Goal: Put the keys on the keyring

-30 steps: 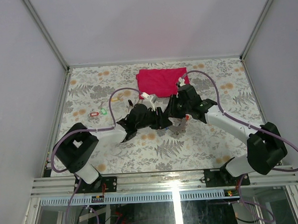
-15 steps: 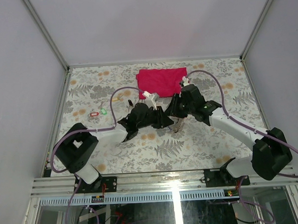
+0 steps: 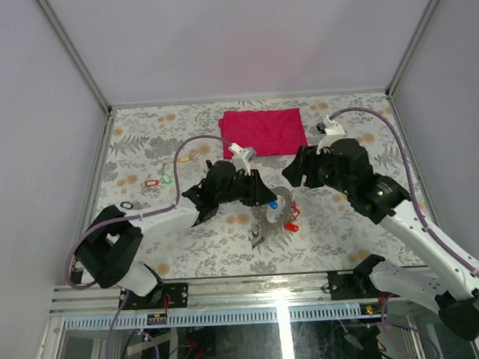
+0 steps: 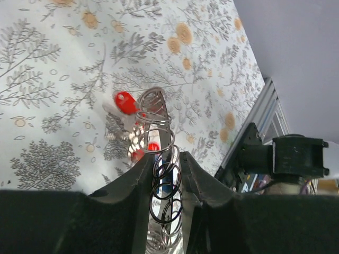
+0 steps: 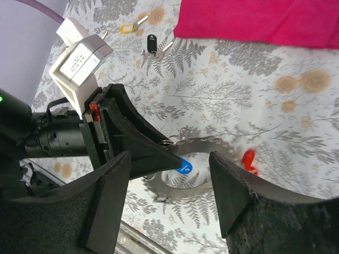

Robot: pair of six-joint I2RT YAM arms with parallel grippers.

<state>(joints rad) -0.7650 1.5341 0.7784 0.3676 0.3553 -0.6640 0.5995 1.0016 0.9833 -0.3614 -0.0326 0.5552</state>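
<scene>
Left fingers (image 4: 132, 182) clamped on keyring (image 4: 161, 114), mid desk (image 3: 141, 144), toward near edge. Right fingers (image 5: 111, 201) apart, empty. Red key (image 4: 126, 102) and blue key (image 5: 184, 166) apparently threaded.

Left gripper (image 4: 165, 159) pinched, right gripper (image 5: 168, 156) wide

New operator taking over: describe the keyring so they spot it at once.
Find the red cloth at the back, then look in front of it. The keyring is the big grey loop in the jaws of the left gripper, far larger than the tagged keys.
</scene>
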